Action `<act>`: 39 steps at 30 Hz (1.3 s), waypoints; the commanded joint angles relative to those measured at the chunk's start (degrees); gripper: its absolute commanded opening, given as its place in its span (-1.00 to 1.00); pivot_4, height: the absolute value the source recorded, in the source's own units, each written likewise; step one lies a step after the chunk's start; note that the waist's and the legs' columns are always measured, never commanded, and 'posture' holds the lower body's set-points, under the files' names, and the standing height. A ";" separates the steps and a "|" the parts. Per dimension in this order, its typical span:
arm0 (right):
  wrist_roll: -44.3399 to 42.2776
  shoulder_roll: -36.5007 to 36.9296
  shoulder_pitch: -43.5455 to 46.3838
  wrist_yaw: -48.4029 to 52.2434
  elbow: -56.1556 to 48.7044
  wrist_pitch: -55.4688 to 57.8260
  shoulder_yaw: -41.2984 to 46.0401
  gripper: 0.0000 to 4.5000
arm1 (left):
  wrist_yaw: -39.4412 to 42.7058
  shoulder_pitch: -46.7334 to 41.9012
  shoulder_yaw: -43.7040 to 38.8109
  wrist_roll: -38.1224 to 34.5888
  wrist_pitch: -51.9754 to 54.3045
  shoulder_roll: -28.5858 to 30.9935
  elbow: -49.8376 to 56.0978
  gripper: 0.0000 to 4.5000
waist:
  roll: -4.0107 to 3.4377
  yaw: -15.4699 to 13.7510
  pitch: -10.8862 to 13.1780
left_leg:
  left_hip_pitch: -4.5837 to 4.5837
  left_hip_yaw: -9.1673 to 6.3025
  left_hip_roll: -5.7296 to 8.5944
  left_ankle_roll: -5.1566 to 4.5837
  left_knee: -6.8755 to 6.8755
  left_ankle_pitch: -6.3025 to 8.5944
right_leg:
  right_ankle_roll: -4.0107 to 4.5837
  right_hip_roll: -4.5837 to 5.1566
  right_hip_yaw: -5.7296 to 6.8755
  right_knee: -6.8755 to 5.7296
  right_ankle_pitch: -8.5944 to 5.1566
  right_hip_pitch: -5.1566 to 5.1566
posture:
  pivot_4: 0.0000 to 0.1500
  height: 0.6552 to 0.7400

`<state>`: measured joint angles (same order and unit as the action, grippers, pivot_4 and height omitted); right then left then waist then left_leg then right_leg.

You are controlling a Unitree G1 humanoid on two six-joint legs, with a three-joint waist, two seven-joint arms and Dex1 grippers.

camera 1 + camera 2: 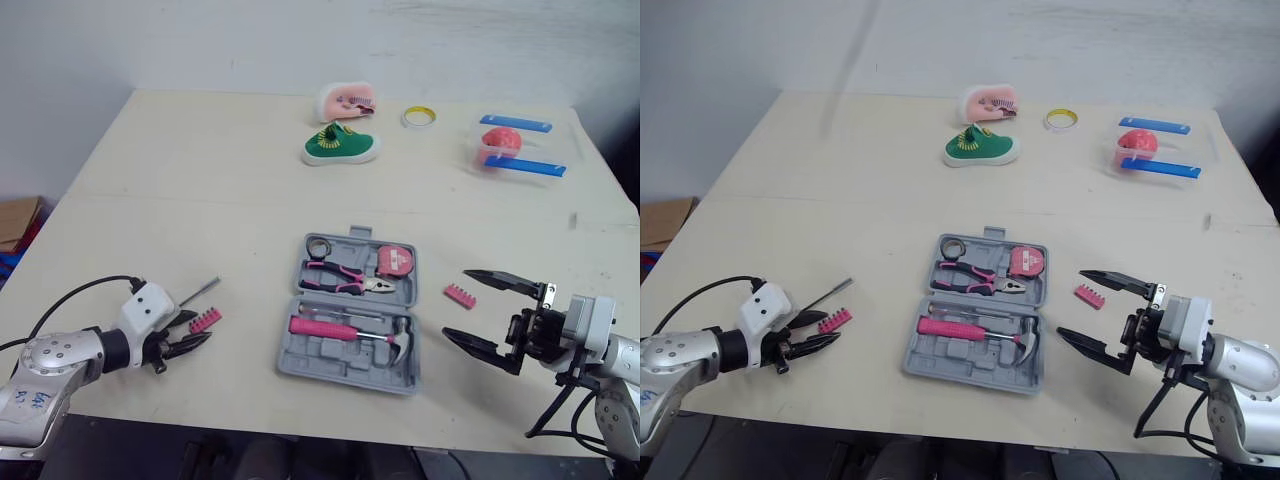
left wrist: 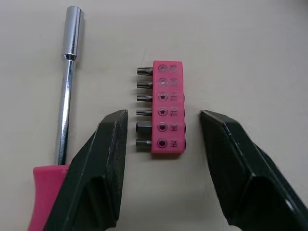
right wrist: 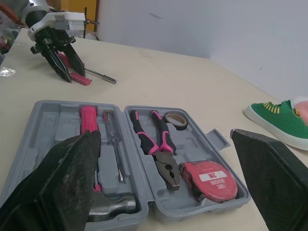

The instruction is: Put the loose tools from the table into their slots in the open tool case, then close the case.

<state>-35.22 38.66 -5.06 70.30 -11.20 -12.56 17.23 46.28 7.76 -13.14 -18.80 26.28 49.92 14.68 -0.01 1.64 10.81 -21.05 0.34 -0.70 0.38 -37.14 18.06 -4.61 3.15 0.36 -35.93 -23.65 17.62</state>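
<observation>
— Where is the left gripper (image 2: 163, 115) hovering?
— Left of the open tool case (image 1: 330, 355), its fingers spread and straddling a pink bit strip (image 2: 167, 107) without touching it. A screwdriver (image 2: 67, 86) is lying just beside.
— And the right gripper (image 1: 1071, 302)?
— It is hanging right of the case, jaws gaping wide, with a second bit strip (image 1: 1090, 295) lying near.

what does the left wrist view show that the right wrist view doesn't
From the left wrist: the printed marks and six bit tips on the pink bit holder. From the right wrist: the open tool case holding hammer, pliers and tape measure, plus a green shoe. Shared: the bit holder, the screwdriver beside it, the left gripper open, straddling the holder.
</observation>
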 commanded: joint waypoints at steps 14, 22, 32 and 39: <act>-0.17 -0.69 -0.13 -1.17 -2.04 -1.01 0.92 1.00 | 1.88 1.38 1.98 2.19 -9.80 -4.75 -9.12 0.02 | -0.30 -0.08 -0.18 | 0.06 0.01 0.01 -0.02 -0.01 -0.02 | 0.00 0.01 0.00 -0.05 0.00 -0.04 | 1.00 1.00; -0.09 -0.77 -0.08 -1.57 -2.38 -0.72 0.82 1.00 | 2.10 1.73 2.86 2.45 -12.53 -6.28 -10.70 -0.70 | -0.43 -0.12 -0.26 | 0.10 0.01 0.01 -0.03 -0.02 -0.03 | 0.00 0.01 0.00 -0.07 0.00 -0.07 | 1.00 1.00; -0.10 -0.75 -1.20 -1.91 -2.88 -0.75 1.42 1.00 | 4.42 0.52 -5.25 -3.96 -21.07 -9.58 -7.43 -0.70 | -0.19 -0.10 -0.12 | 0.02 -0.01 0.01 0.00 -0.03 -0.06 | 0.00 0.00 0.03 -0.06 0.00 -0.02 | 1.00 1.00; -1.05 0.35 -2.79 -0.64 -2.71 -0.79 2.98 1.00 | 15.28 -9.60 -2.85 -9.02 -21.06 -2.25 -0.59 -0.70 | 0.17 -0.80 0.10 | -0.07 -0.10 0.02 0.04 -0.08 -0.08 | -0.02 0.00 0.13 -0.06 0.01 -0.02 | 1.00 1.00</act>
<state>-34.78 38.27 -7.83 69.24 -12.23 -12.54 18.33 57.61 1.25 -15.74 -24.90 5.64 45.16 8.70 0.16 0.84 10.91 -21.17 0.10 -0.68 0.50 -37.24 17.92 -4.62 3.14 0.60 -36.01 -23.64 17.62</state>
